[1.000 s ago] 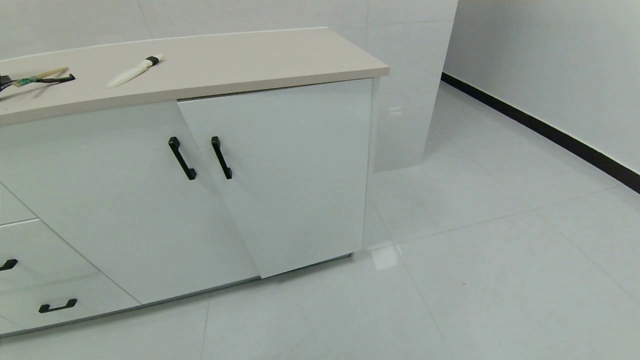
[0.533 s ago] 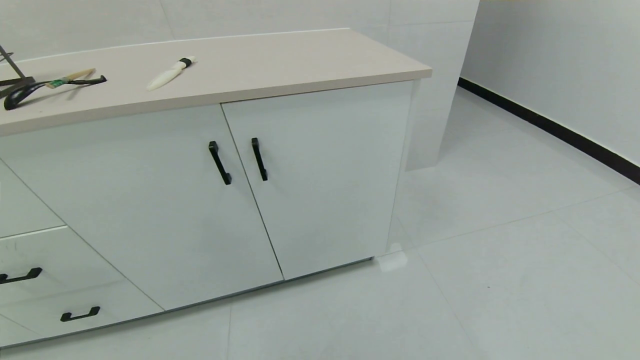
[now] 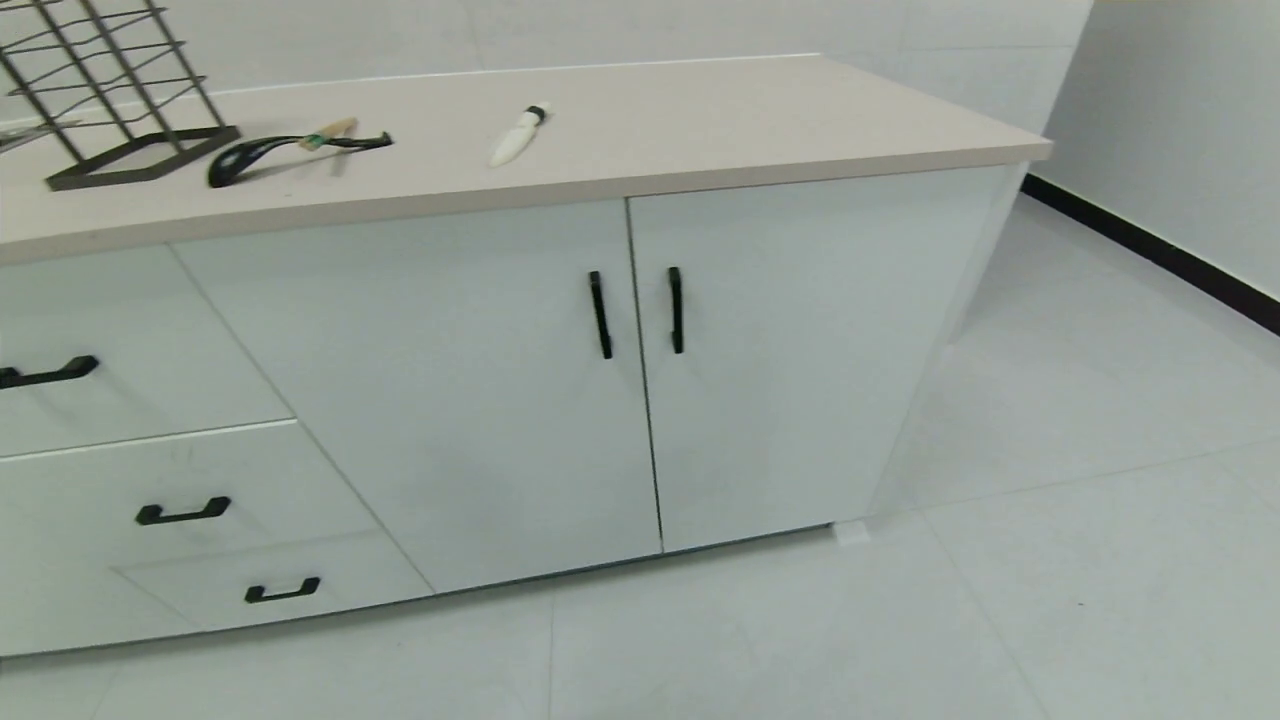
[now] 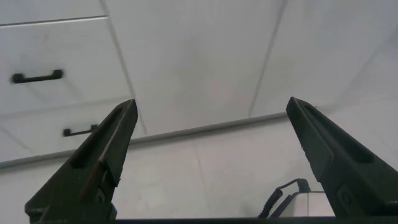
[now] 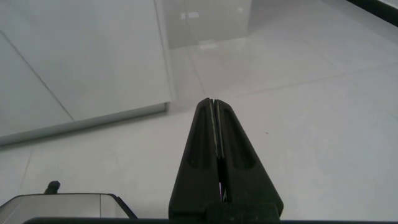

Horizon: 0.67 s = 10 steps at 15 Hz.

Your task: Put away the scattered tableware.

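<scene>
On the beige countertop (image 3: 700,110) lie a black ladle (image 3: 250,155) with a wooden-handled utensil (image 3: 328,132) across it, and a white-handled knife (image 3: 518,137) farther right. A black wire rack (image 3: 110,90) stands at the counter's left. My left gripper (image 4: 211,109) hangs open with nothing between its fingers, low before the cabinet drawers. My right gripper (image 5: 214,106) is shut with nothing in it, pointing down at the floor by the cabinet's corner.
White cabinet doors (image 3: 640,370) with black handles are closed below the counter; drawers (image 3: 150,440) sit to their left. A tiled floor (image 3: 1050,500) spreads to the right, up to a wall with a black skirting (image 3: 1160,250).
The whole head view has swung to the left, bringing the wire rack and drawers into the picture. The utensils lie as before on the counter.
</scene>
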{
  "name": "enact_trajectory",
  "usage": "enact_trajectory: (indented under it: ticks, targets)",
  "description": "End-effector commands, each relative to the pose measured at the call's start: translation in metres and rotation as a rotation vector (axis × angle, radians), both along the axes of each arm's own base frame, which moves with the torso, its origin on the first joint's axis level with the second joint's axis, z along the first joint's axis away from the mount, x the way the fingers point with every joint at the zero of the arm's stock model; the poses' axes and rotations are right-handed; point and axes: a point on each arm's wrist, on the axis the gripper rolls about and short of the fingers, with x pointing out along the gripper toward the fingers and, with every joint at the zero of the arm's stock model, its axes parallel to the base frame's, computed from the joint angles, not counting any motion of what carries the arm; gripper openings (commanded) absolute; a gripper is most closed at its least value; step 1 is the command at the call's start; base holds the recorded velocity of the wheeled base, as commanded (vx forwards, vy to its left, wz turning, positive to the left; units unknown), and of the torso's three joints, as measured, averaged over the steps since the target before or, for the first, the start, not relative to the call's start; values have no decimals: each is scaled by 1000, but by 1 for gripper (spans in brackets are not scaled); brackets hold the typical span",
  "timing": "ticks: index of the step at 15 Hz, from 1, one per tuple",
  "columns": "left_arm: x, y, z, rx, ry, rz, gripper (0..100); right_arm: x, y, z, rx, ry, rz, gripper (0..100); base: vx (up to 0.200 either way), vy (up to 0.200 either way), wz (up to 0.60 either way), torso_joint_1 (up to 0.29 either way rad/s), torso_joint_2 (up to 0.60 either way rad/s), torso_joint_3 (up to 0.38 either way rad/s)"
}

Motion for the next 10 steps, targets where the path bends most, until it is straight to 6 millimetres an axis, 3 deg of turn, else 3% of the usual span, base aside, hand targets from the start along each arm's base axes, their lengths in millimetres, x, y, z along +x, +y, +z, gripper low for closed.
enact_trajectory:
  ticks: [1, 8, 10]
  targets:
    - [0, 0, 0, -1, -1, 1, 100, 0, 0, 0, 0, 5, 0, 0, 0, 0, 600, 7, -2, 2]
    - [0, 0, 0, -10, -1, 19, 100, 0, 0, 0, 9, 2, 0, 0, 0, 0, 600, 4, 3, 4]
    - [0, 1, 0, -13, -1, 26, 100, 0, 0, 0, 8, 2, 0, 0, 100, 100, 0, 4, -1, -1]
